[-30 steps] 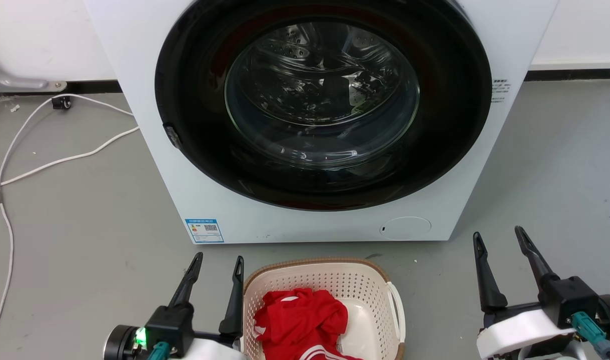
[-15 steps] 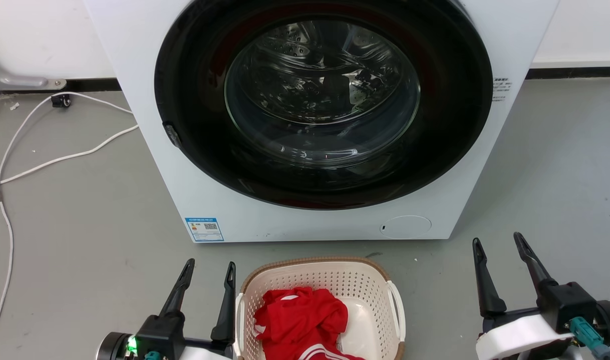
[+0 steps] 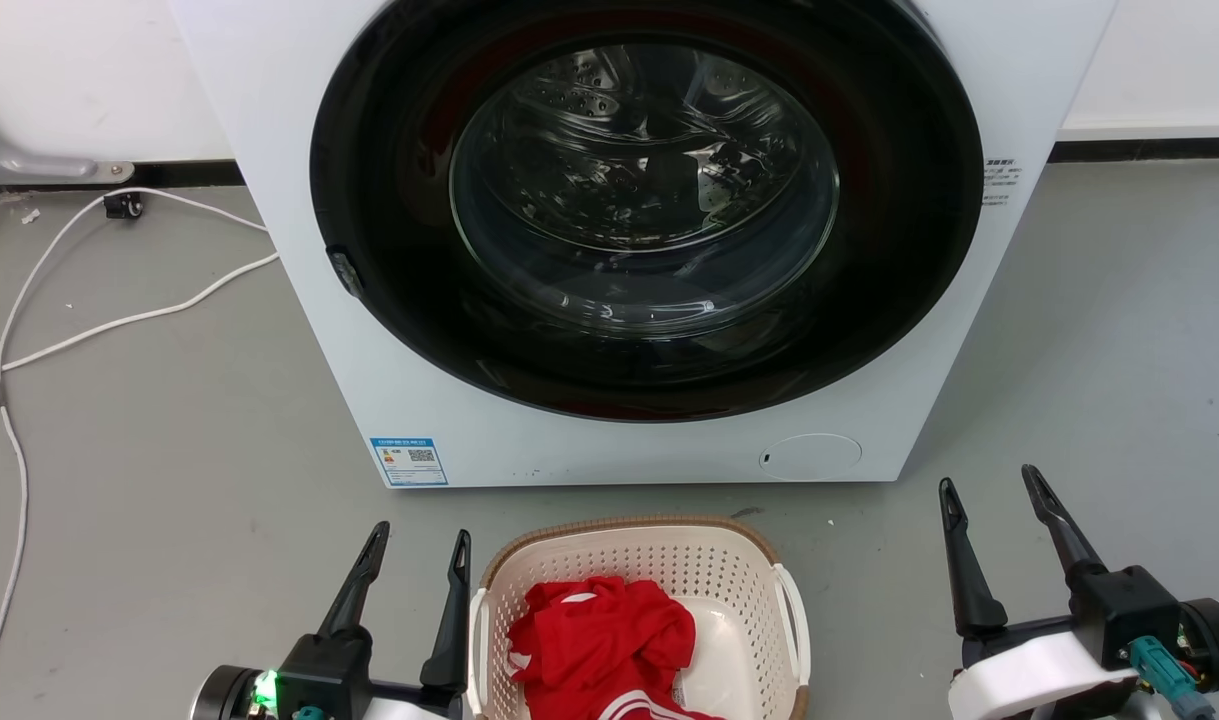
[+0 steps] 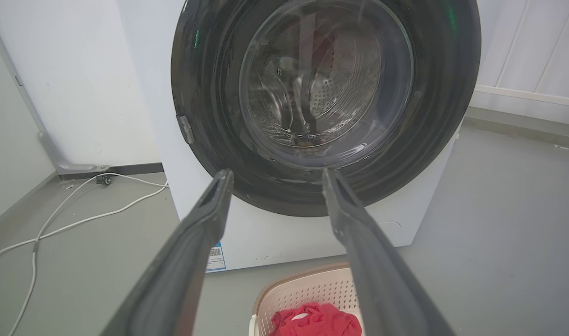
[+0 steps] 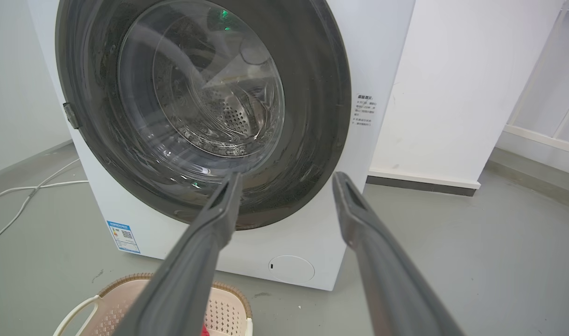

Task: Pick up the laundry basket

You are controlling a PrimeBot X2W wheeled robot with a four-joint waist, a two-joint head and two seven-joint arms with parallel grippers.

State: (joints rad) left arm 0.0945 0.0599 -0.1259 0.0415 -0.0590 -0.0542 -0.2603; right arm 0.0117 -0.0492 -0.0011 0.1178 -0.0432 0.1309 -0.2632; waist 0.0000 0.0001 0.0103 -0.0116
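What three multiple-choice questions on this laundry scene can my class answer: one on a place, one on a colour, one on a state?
1. Where is the laundry basket?
A. On the floor in front of the washing machine
B. On top of the machine
C. Inside the drum

2. What colour is the cloth in the basket?
A. Blue
B. Red
C. Green

3. How is the left tool?
A. Shut on a handle
B. Shut on the cloth
C. Open, holding nothing

Answers:
1 A: it stands on the grey floor at the machine's foot.
2 B: the cloth is red with white stripes.
3 C: its fingers stand apart with nothing between them.
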